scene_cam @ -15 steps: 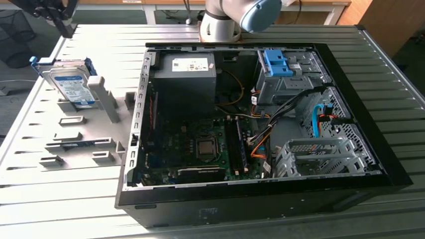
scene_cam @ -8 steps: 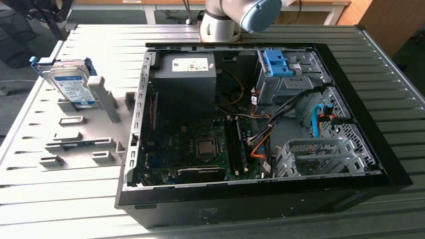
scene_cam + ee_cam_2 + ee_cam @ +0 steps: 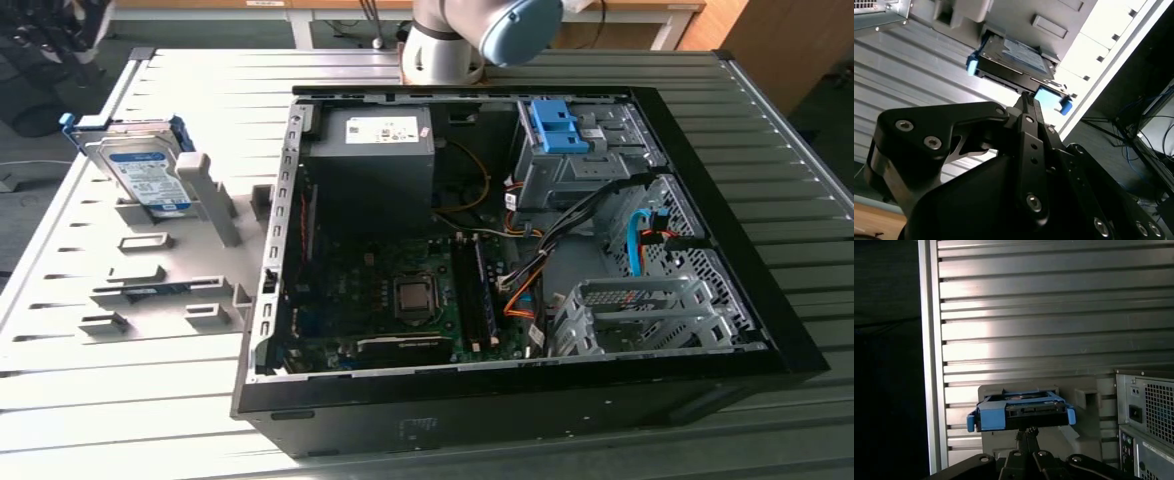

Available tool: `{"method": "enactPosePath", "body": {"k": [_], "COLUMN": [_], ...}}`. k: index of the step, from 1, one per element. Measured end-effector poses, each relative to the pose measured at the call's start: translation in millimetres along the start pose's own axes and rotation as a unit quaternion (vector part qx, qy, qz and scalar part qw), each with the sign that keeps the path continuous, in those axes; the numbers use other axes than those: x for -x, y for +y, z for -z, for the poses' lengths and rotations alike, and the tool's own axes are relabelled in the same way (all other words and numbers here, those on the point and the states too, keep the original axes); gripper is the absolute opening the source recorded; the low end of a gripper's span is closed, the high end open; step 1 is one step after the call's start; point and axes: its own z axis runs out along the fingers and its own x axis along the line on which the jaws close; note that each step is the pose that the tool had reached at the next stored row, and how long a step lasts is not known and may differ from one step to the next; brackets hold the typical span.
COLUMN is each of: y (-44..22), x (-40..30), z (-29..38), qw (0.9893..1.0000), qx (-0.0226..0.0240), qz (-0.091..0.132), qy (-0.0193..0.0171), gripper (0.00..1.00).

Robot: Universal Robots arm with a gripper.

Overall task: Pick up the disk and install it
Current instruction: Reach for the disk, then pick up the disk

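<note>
disk (image 3: 144,174) beside open computer case (image 3: 467,422)

The disk (image 3: 142,172) is silver-grey metal with smooth blue plastic rails; the table (image 3: 214,80) is ribbed, sheeny metal; the gripper (image 3: 1027,100) is matt black.

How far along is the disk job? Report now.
Nothing looks done yet: the disk stands in its rack outside the computer case. In hand: the gripper, shut and empty, points at the disk, apart from it, in both wrist views. Left: picking it up and fitting it in the case.
</note>
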Motion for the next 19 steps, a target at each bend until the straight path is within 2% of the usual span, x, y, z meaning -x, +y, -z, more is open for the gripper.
{"method": "enactPosePath", "body": {"k": [4, 19], "y": [-1.2, -1.4], "x": [-15.6, -17.2], "z": [-1.1, -1.1], "qw": [1.0, 1.0], "qx": [0.0, 0.0], "qz": [0.0, 0.0], "qy": [0.0, 0.0001], "gripper": [0.11, 0.11]}}
